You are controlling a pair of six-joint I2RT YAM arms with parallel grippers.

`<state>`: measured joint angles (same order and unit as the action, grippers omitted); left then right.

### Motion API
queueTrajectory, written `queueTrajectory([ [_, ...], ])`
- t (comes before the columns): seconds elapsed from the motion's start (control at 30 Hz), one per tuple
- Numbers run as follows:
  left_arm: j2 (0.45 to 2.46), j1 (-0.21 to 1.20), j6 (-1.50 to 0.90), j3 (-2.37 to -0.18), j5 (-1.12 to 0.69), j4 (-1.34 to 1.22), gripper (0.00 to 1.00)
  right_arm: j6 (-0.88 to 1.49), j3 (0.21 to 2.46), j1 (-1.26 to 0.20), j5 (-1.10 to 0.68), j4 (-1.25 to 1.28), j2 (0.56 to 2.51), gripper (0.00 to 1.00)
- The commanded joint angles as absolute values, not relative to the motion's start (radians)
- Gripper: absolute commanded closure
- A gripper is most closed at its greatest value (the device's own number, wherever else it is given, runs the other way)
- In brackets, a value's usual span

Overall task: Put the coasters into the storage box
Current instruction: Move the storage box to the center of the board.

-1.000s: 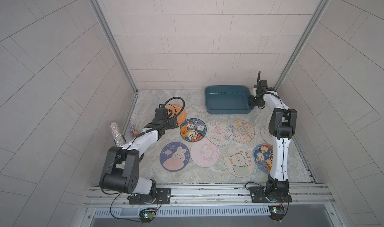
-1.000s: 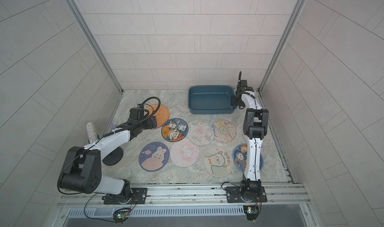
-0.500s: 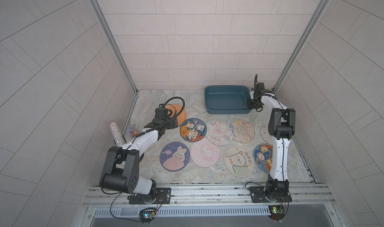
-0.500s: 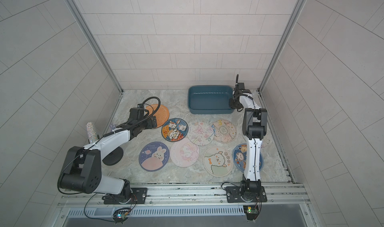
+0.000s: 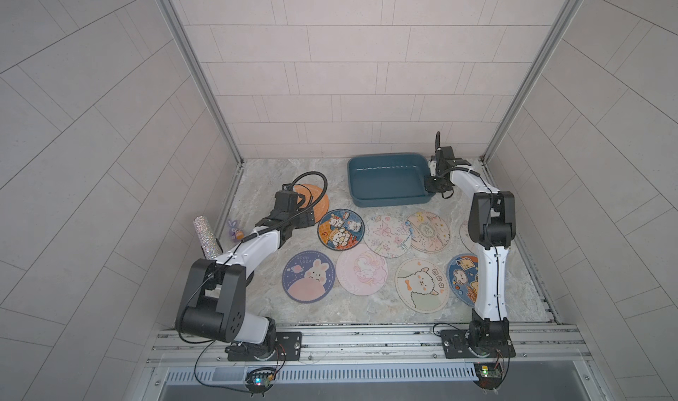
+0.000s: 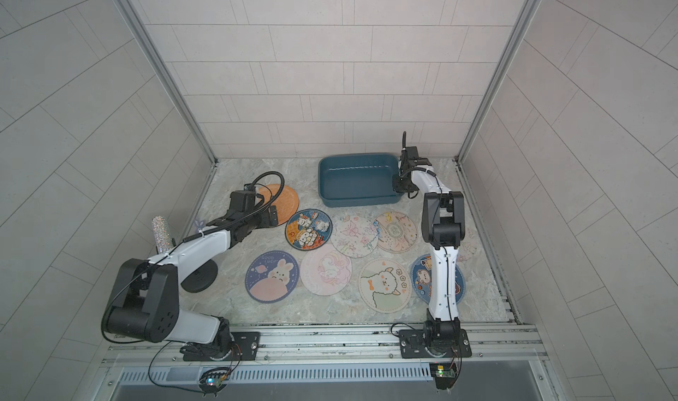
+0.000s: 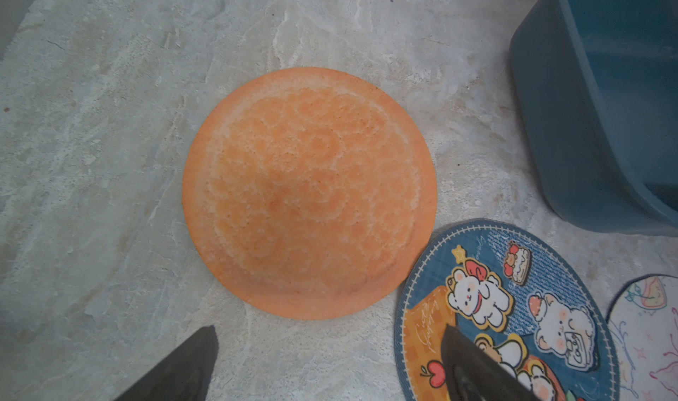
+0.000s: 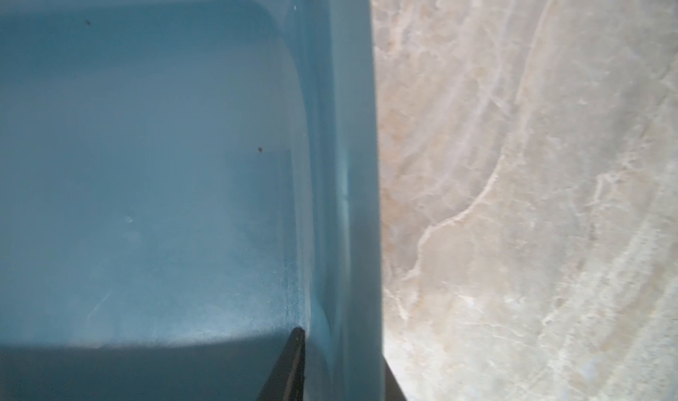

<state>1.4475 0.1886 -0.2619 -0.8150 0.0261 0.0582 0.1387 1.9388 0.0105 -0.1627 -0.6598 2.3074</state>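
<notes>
Encl., 3 walls, pale grey-pink rect. tile panels: back wall [image 5: 359, 68] horiz. courses, side walls [image 5: 91, 124] diag. Silver alum. corner posts [image 5: 198, 72]. Beige marbled stone-look bench [image 5: 264, 175]. Alum. front rail [image 5: 367, 338]. Even diffuse light.

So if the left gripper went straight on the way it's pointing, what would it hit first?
Most likely the orange coaster: it lies straight ahead of the open left gripper, though depth is unclear.

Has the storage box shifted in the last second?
Yes. The storage box has slid toward the orange coaster, away from the back-right corner post. The right gripper is clamped over its right wall.
</notes>
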Motion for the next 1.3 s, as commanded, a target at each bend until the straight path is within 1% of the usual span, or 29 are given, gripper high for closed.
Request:
queueTrajectory([
  [0.0, 1.433, 0.196, -0.256, -0.833, 0.041, 0.057, 0.00, 0.186, 1.945, -0.001, -0.189, -0.665, 2.270, 0.73],
  [0.23, 1.439, 0.204, -0.260, -0.835, 0.043, 0.055, 0.00, 0.217, 1.971, -0.039, -0.222, -0.681, 2.292, 0.72],
  [0.3, 1.439, 0.207, -0.259, -0.836, 0.043, 0.060, 0.00, 0.217, 1.973, -0.041, -0.219, -0.696, 2.281, 0.69],
  [0.33, 1.440, 0.211, -0.259, -0.839, 0.043, 0.063, 0.00, 0.214, 1.969, -0.038, -0.216, -0.704, 2.273, 0.64],
  [0.47, 1.444, 0.236, -0.265, -0.841, 0.053, 0.082, 0.00, 0.203, 1.916, -0.038, -0.194, -0.720, 2.199, 0.38],
  [0.53, 1.452, 0.248, -0.277, -0.844, 0.055, 0.095, 0.00, 0.204, 1.880, -0.038, -0.190, -0.722, 2.157, 0.31],
  [0.6, 1.462, 0.261, -0.293, -0.855, 0.055, 0.111, 0.00, 0.208, 1.835, -0.038, -0.188, -0.726, 2.108, 0.26],
  [0.8, 1.489, 0.259, -0.340, -0.894, 0.001, 0.211, 0.00, 0.234, 1.657, -0.043, -0.187, -0.710, 1.935, 0.20],
  [0.93, 1.498, 0.260, -0.350, -0.890, -0.013, 0.220, 0.00, 0.238, 1.537, -0.069, -0.221, -0.706, 1.815, 0.19],
  [1.1, 1.536, 0.260, -0.354, -0.909, -0.058, 0.235, 0.02, 0.241, 1.416, -0.156, -0.264, -0.726, 1.681, 0.19],
  [1.27, 1.591, 0.261, -0.354, -0.938, -0.123, 0.247, 0.07, 0.279, 1.319, -0.285, -0.324, -0.676, 1.613, 0.19],
])
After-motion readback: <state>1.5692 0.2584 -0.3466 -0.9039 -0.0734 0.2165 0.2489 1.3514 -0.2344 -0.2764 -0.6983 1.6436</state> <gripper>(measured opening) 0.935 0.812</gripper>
